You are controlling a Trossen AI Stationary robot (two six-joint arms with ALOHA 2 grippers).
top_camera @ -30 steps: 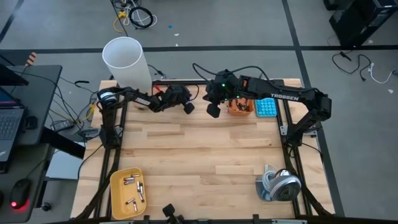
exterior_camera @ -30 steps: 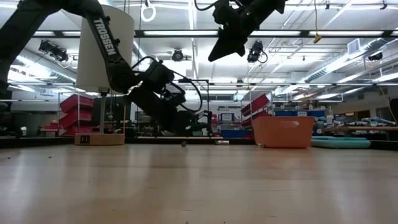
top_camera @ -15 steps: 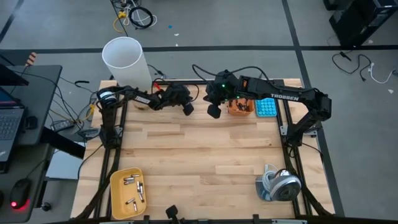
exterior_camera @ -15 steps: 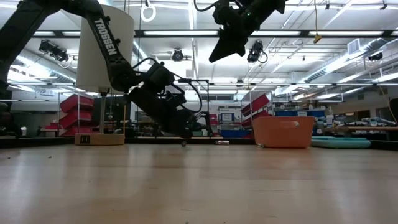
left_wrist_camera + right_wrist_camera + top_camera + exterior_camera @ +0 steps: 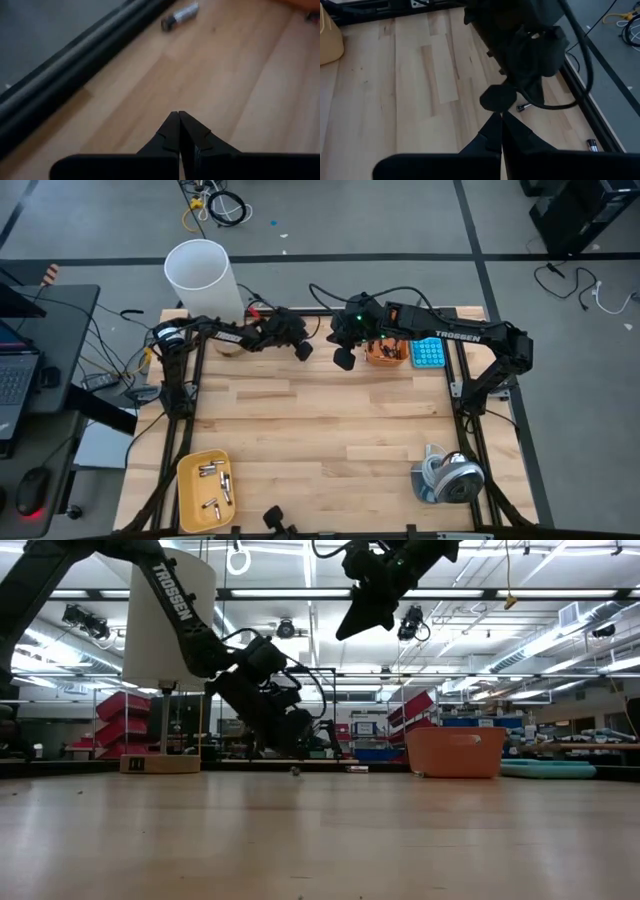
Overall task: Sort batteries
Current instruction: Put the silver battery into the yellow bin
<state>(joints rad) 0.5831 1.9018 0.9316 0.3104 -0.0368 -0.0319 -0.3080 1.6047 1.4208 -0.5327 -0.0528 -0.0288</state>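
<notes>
Left gripper low over the light wooden table's far edge, jaws pressed together, empty, small silvery cylindrical battery lying nearby, right gripper raised beside it, jaws together, more silvery batteries in the yellow tray.

"TROSSEN" is printed in white on the left arm and on the right arm.

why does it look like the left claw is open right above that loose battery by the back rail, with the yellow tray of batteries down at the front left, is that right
Not quite: the left claw is shut, its fingers pressed together, as the left wrist view shows. The rest holds: the loose battery lies by the back rail, and in the high view the yellow tray with batteries sits at the front left.
</notes>
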